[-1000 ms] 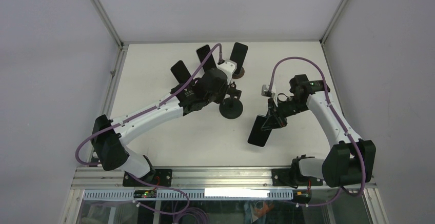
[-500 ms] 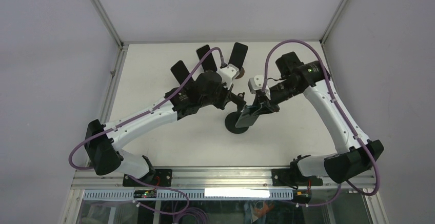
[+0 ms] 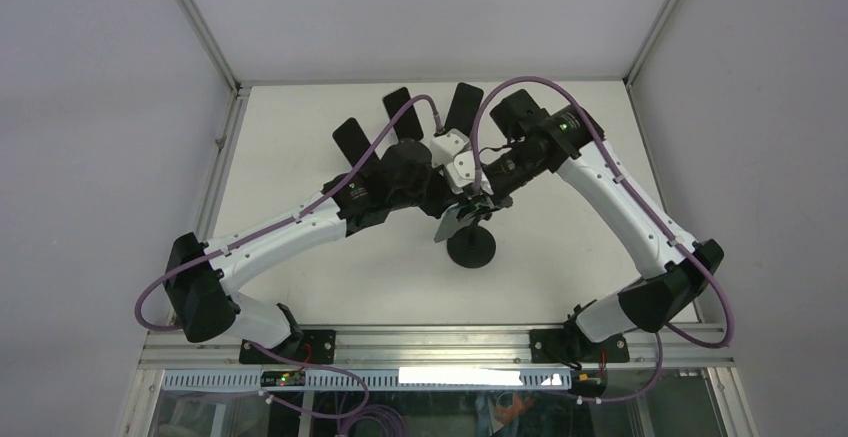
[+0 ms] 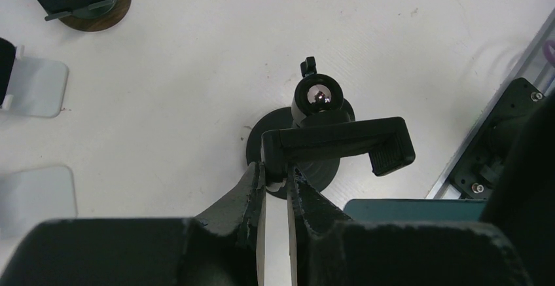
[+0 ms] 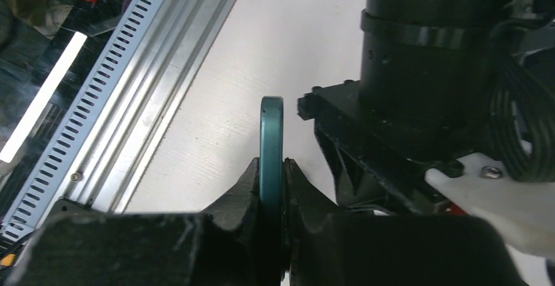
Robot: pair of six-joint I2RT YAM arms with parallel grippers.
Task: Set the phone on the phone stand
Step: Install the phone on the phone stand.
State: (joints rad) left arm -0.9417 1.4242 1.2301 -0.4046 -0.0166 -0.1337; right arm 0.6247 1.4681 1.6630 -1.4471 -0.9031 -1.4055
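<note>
The black phone stand has a round base (image 3: 471,248) and a clamp cradle (image 4: 337,143) on a ball joint. My left gripper (image 4: 276,168) is shut on the left end of that cradle, seen mid-table as the left gripper (image 3: 447,197) in the top view. The phone (image 5: 271,129) is a slim teal slab held edge-on. My right gripper (image 5: 271,165) is shut on it. From above, the phone (image 3: 458,223) hangs tilted just over the stand, right beside the left gripper. Its teal edge (image 4: 406,209) shows just below and right of the cradle.
Three other dark phones (image 3: 351,140) (image 3: 402,112) (image 3: 464,107) stand on holders at the back. A wooden round base (image 4: 91,1) and two white stands (image 4: 36,86) lie left of the cradle. The slotted metal rail (image 5: 131,83) runs along the near edge.
My right arm has swung the phone from the right front in to the stand at mid-table. The left gripper has carried the stand a little nearer and to the right.
</note>
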